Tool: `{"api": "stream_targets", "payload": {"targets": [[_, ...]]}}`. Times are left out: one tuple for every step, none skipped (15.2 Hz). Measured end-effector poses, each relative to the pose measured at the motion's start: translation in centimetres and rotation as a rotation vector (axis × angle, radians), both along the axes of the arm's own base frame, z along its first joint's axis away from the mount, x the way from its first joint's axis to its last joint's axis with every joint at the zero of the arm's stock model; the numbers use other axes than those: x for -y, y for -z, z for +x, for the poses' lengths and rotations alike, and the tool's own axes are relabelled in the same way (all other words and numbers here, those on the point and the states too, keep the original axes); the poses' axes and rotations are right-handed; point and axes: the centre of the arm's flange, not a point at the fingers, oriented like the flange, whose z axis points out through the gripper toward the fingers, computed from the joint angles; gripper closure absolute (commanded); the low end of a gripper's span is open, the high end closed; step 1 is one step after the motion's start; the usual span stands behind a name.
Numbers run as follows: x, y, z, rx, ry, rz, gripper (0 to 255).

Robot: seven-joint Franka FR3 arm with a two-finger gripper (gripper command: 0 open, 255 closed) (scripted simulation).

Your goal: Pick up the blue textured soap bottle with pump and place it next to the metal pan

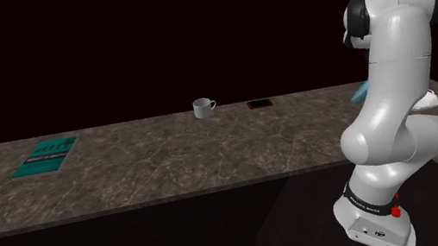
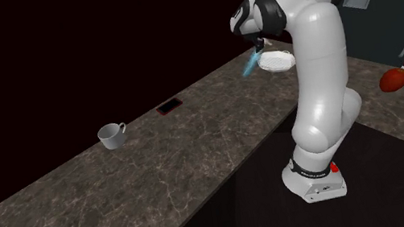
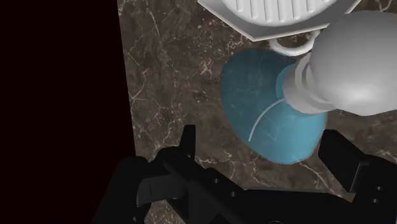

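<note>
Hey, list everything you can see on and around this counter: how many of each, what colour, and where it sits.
Veined stone counter: one, brown-grey, running across the scene.
Flat book: one, teal, toward the shoulder view's left.
Handled mug: one, pale grey, near the counter's far edge.
Flat rectangle with a red edge: one, dark, right of the mug in the shoulder view.
Soap bottle with grey pump: one, blue, beside the dish.
White ribbed shallow dish: one, perhaps the pan, by the arm.
Rounded object: one, red-orange, at the second exterior view's right.
Franka arm: one, white.
Two-finger gripper: one, black, open above the bottle.
</note>
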Motion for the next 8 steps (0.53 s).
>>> {"api": "stream_targets", "payload": {"targets": [[-0.21,-1.12,0.07,0.0,0.0,-0.001,0],[-0.51,-1.66,-0.06,0.0,0.0,-0.001,0],[-0.62,-1.89,-0.03,0.0,0.0,-0.001,0],[-0.68,-1.99,-0.01,0.0,0.0,0.0,0],[-0.73,-2.03,-0.01,0.0,0.0,0.0,0],[-0.76,-2.05,-0.02,0.0,0.0,0.0,0],[-0.77,-2.07,-0.02,0.0,0.0,0.0,0],[-0.77,-2.07,-0.02,0.0,0.0,0.0,0]]}}
